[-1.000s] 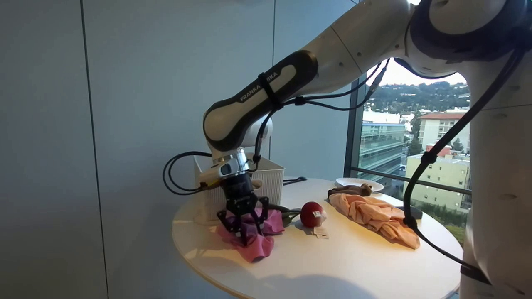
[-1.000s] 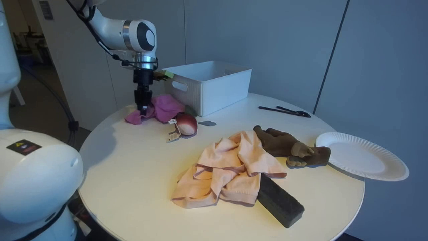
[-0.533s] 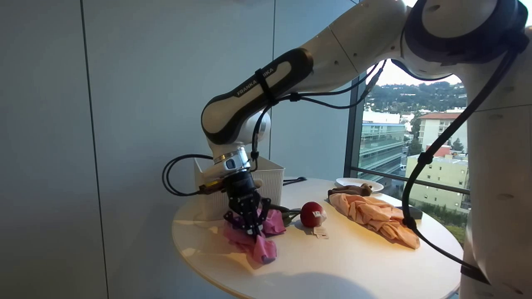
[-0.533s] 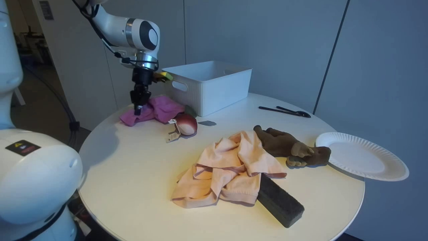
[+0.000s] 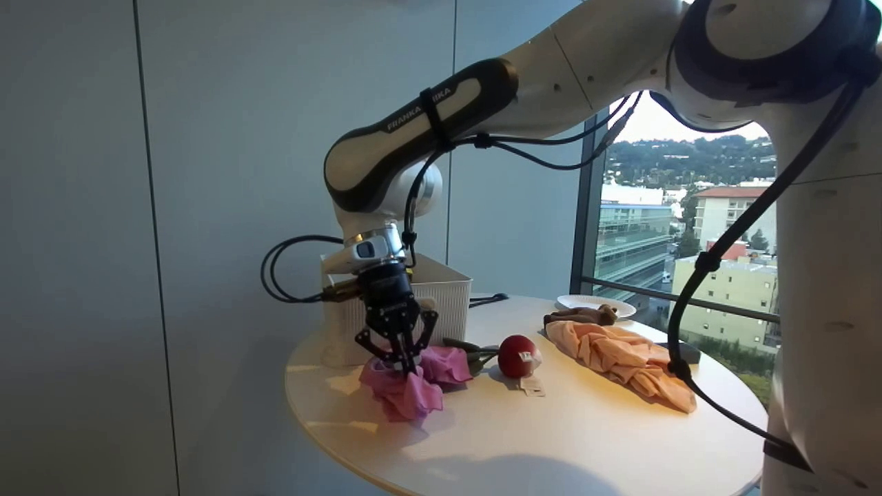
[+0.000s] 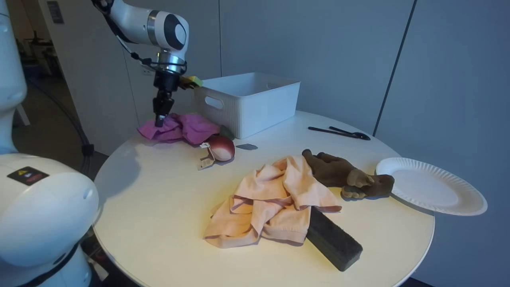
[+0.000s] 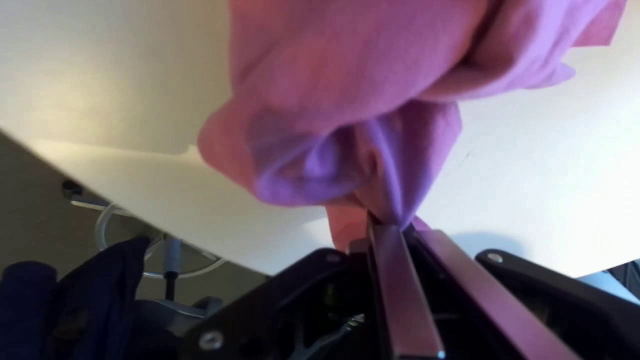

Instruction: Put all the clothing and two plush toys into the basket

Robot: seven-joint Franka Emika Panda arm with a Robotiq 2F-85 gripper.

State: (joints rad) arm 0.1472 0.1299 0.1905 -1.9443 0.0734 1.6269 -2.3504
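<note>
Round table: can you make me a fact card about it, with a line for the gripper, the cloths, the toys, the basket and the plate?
gripper: shut on the pink cloth
pink cloth: bunched up, outside the basket
peach cloth: crumpled on the table, beside the black block
red toy: round, tagged, on the table
brown toy: lying between the peach cloth and the white plate
basket: white, open on top, bottom hidden from view
white plate: one side past the table's edge

In an exterior view, the nearer garment (image 6: 265,189) lies before the basket (image 6: 267,115), left of the plate (image 6: 426,187).
</note>
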